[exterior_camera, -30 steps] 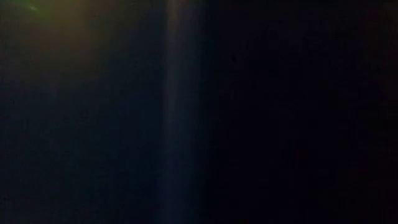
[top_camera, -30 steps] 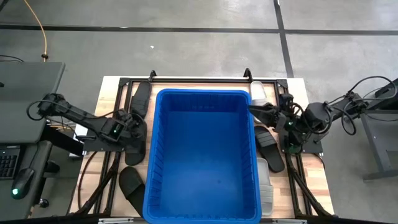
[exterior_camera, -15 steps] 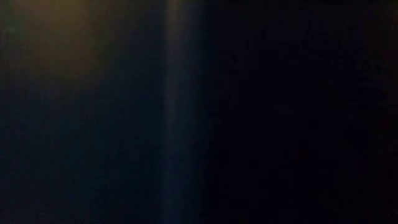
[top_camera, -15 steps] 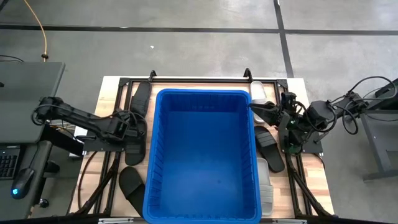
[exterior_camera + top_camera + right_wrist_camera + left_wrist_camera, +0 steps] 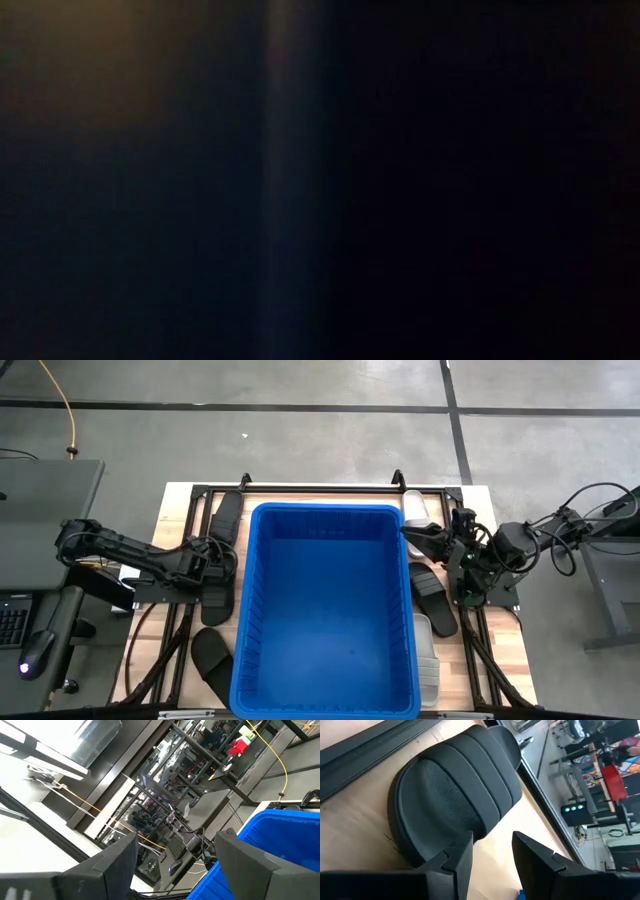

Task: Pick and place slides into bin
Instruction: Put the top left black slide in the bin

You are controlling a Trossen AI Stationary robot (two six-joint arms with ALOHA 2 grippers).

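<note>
Blue and deep, the bin (image 5: 327, 605) fills the middle of the high view on the wooden counter (image 5: 505, 650), and nothing lies inside it. Slides lie on both sides of it. Left of the bin, a black slide (image 5: 224, 520) lies toward the upper left, a second black slide (image 5: 219, 592) lies at mid height, and a third black slide (image 5: 211, 657) lies at the lower left, near the bin's corner. Right of the bin, a pale slide (image 5: 415, 507) sits at the upper right, a black slide (image 5: 435, 596) below it, and another pale slide (image 5: 425, 653) at the lower right against the bin's wall.

Reaching in from the left of the frame, the left hand (image 5: 218, 565) is low at the mid-height black slide (image 5: 455, 795). In its wrist view the fingers (image 5: 535, 857) stand apart with bare counter between them, the sandal's ribbed strap just beyond; whether they touch it I cannot tell.

Over the bin's right rim, the right hand (image 5: 412, 536) hangs with its fingers (image 5: 250, 857) spread and nothing between them.

Dark fills the low view, showing nothing.
</note>
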